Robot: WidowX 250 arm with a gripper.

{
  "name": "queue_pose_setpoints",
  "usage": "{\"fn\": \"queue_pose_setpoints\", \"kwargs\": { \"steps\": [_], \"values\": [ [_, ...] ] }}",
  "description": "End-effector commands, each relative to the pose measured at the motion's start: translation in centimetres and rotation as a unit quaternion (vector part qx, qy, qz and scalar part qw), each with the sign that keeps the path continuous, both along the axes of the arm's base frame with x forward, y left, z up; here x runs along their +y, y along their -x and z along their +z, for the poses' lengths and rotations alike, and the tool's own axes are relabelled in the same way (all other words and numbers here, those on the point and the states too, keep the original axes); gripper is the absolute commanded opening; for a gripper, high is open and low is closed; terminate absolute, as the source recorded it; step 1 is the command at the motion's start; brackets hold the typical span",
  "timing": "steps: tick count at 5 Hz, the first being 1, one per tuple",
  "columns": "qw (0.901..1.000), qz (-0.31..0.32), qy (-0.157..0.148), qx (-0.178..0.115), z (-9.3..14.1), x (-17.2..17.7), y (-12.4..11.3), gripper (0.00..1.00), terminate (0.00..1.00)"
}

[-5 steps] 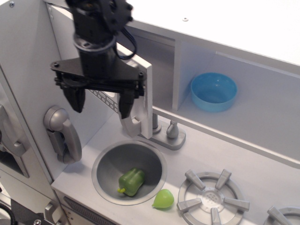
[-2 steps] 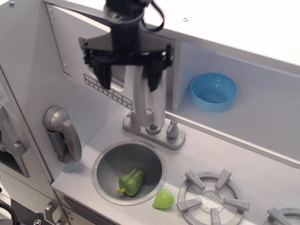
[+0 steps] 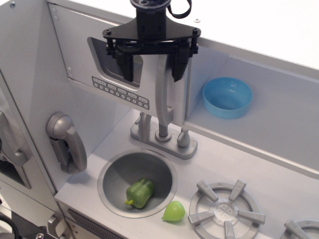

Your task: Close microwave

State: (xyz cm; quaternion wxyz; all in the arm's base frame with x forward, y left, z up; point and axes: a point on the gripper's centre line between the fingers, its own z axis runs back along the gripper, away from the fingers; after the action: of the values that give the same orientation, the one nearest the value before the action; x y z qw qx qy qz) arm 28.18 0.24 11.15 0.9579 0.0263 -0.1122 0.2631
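Observation:
The microwave (image 3: 84, 64) is a light grey compartment at the upper left. Its flat door has a dark window (image 3: 107, 62), a row of small buttons (image 3: 120, 92) and a long vertical grey handle (image 3: 163, 92). The door lies nearly flush with the cabinet front. My black gripper (image 3: 153, 69) hangs open in front of the door. Its fingers (image 3: 128, 67) straddle the top of the handle without gripping it.
A grey faucet (image 3: 162, 137) stands below the handle. A sink (image 3: 112, 172) holds a green pepper (image 3: 139, 192). A green pear-shaped fruit (image 3: 173, 211) lies by its rim. A blue bowl (image 3: 227, 97) sits on the shelf. A grey telephone handset (image 3: 67, 142) hangs left. A burner (image 3: 224, 211) is at the front right.
My gripper has moved right and back, and the door has swung with it from open and edge-on to nearly shut. The window now faces the camera.

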Motion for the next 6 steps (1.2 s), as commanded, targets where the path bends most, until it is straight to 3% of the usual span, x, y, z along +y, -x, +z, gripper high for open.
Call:
{"fn": "queue_pose_setpoints", "kwargs": {
  "steps": [1,2,4,5,6],
  "values": [
    [0.9992,0.007,-0.001,-0.04,2.3,0.2,-1.3,1.0,0.0],
    [0.9985,-0.008,-0.008,-0.053,2.2,0.4,-0.4,1.0,0.0],
    [0.9947,-0.098,-0.017,0.025,-0.1,2.8,7.5,1.0,0.0],
    [0.9934,-0.104,-0.025,0.043,-0.9,3.8,8.2,1.0,0.0],
    [0.9934,-0.104,-0.025,0.043,-0.9,3.8,8.2,1.0,0.0]
  ]
}}
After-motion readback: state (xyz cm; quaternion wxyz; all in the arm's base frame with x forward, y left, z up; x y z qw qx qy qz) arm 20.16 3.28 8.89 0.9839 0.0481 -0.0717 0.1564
